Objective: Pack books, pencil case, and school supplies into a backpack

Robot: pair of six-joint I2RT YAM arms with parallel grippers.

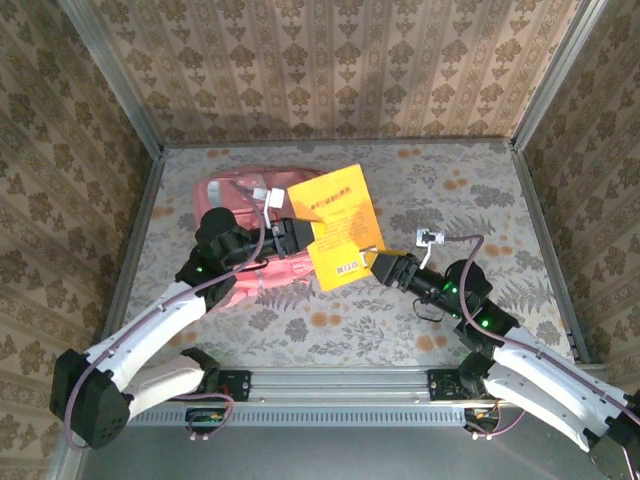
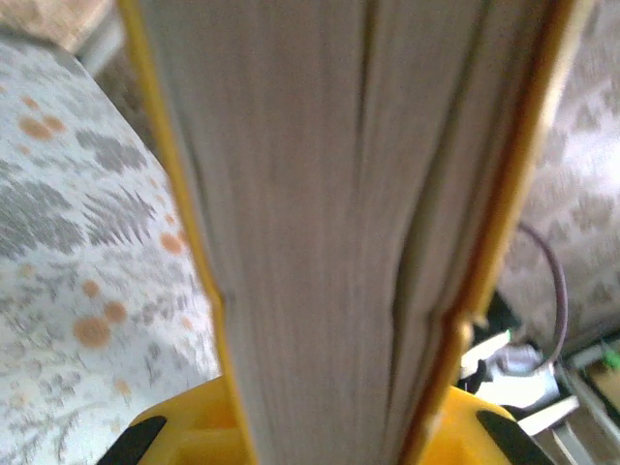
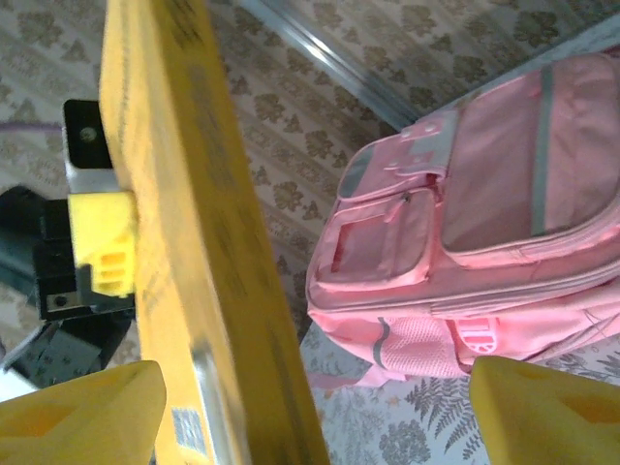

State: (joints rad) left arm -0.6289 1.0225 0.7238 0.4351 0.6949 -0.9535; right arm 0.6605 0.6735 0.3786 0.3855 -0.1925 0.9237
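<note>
- Your left gripper [image 1: 290, 235] is clamped on the yellow book [image 1: 335, 225], with the page block wedged tight between its fingers [image 2: 184, 436].
- Your right gripper [image 1: 385, 265] is at the book's opposite lower corner with its jaws spread wide. The cover runs just beside one finger [image 3: 77, 412], and the other finger stands well clear.
- The book hangs tilted between your two grippers, above the table [image 1: 450, 190].
- The backpack [image 1: 235, 190] lies flat under your left gripper. From your right gripper it sits ahead, past the book, front pockets up [image 3: 484, 242].
</note>
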